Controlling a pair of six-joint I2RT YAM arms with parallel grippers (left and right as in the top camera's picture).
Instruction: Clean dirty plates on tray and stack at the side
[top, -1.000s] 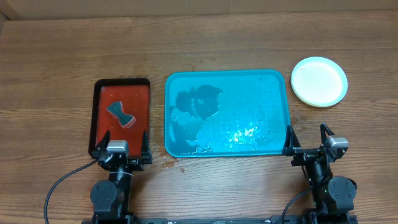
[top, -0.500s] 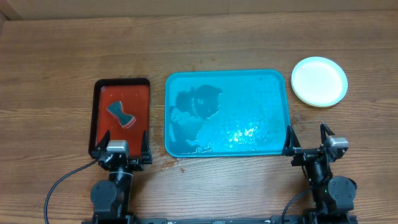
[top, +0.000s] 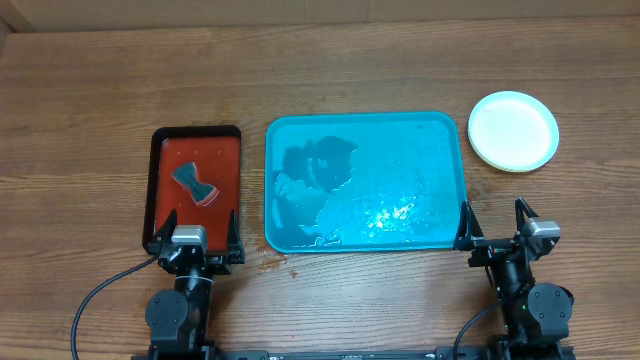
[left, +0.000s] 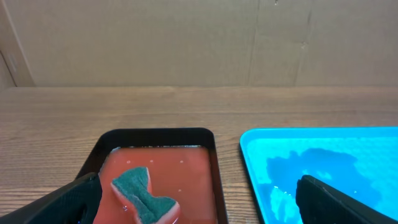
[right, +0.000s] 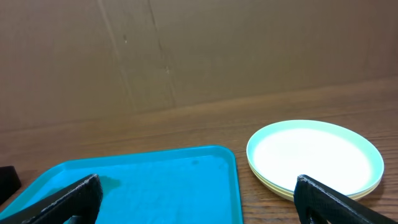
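Jaws on both arms stand wide open with nothing between them. The left gripper (top: 202, 218) sits at the near left of the counter (top: 350, 60), its fingertips over the near end of the small red tray (top: 157, 150). A dark green, hourglass-shaped sponge (top: 193, 184) lies on that tray's red floor. The right gripper (top: 491, 212) sits at the near right, just off the near right corner of the turquoise tray (top: 400, 135). That tray lies in the middle of the counter, just right of the red tray and not touching it. Its floor is wet, with a darker pool (top: 318, 168) in the left half and glinting drops nearer the middle. The plates (top: 513, 130) rest in one stack on the bare counter at the far right, beside the turquoise tray's far right corner and apart from it. In the right wrist view the top plate (right: 314, 152) is pale blue-white and looks clean, with a yellow-green rim showing beneath it. Small wet marks (top: 270, 262) dot the counter by the turquoise tray's near left corner
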